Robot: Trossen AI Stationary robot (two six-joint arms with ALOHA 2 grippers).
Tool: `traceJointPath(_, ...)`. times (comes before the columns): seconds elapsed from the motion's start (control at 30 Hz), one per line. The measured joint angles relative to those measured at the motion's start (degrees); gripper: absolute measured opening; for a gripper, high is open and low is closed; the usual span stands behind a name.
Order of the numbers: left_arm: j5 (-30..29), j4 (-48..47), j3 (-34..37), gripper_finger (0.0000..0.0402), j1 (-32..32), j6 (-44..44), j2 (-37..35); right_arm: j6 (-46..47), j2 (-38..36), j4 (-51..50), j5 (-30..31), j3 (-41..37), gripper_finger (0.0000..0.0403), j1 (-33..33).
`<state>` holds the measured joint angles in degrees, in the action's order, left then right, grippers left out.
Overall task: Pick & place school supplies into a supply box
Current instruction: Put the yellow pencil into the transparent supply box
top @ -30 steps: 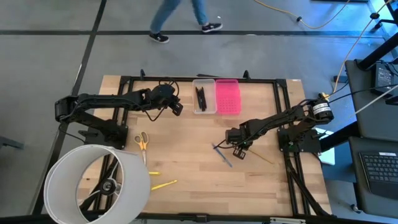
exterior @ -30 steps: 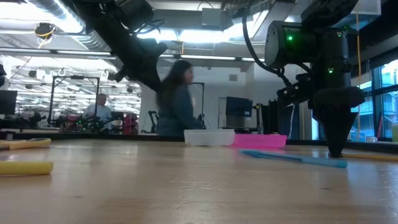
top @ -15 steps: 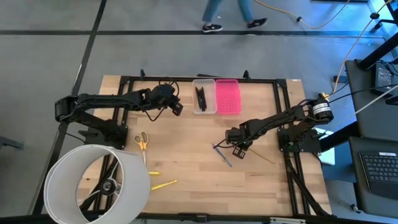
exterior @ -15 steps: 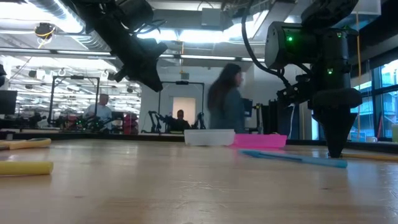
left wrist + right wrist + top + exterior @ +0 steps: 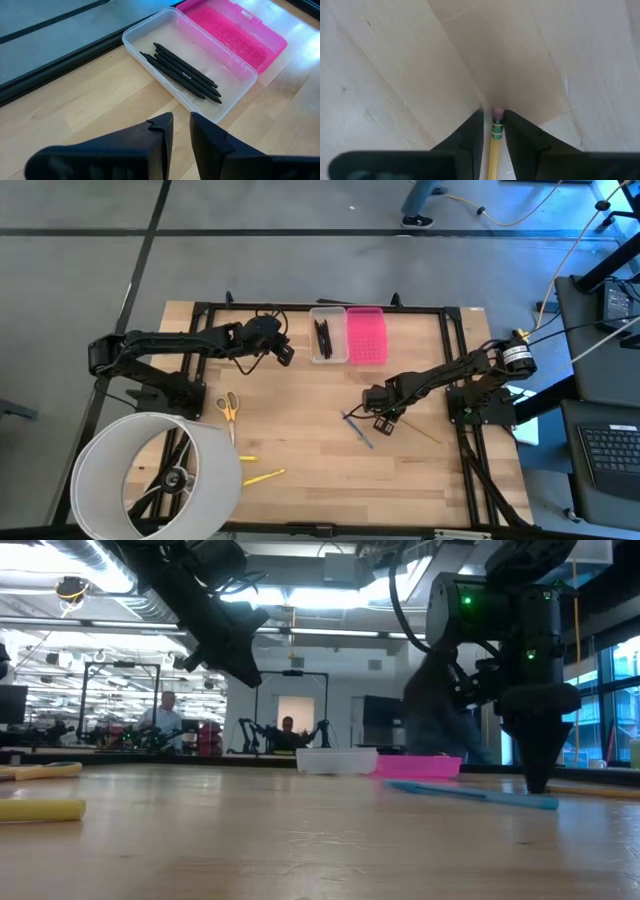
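School supplies lie scattered over my worktop (image 5: 300, 440), seen from above. Four black pens (image 5: 185, 77) rest inside the clear supply box (image 5: 327, 335) at the far edge, its pink lid (image 5: 366, 335) open flat just to the right and touching it. Yellow-handled scissors (image 5: 228, 407) lie at the left, near the white hoop (image 5: 155, 475); two yellow markers (image 5: 262, 476) lie to the right of the hoop, toward the near edge. A blue pen (image 5: 358, 429) lies right of centre.

Right pincer (image 5: 384, 423): lowered to the wood just right of the blue pen. In its wrist view a yellow pencil (image 5: 494, 145), pink eraser end foremost, sits between the two fingers (image 5: 470, 137), which stand slightly apart. I judge them close about the pencil, though I cannot tell from this view whether the pads actually press it.

Left pincer (image 5: 284, 353): hovering above the worktop just left of the supply box, fingers (image 5: 160, 135) nearly together with a narrow gap and nothing between them.

Background, low view: a blurred person (image 5: 435, 710) behind the far edge.
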<state>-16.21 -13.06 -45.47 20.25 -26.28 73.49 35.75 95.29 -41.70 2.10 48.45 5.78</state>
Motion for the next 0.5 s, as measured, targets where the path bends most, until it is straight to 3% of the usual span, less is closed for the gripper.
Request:
traceJointPath(0.23, 0.00, -0.02, 0.00, 0.0058, 0.00, 0.00, 0.00, 0.02, 0.01, 0.23, -0.01, 0.00, 0.0083, 0.00)
traceJointPath(0.5, 0.00, -0.02, 0.00, 0.0056, 0.00, 0.00, 0.00, -0.26, 0.01, 0.28, -0.25, 0.00, 0.0055, -0.02)
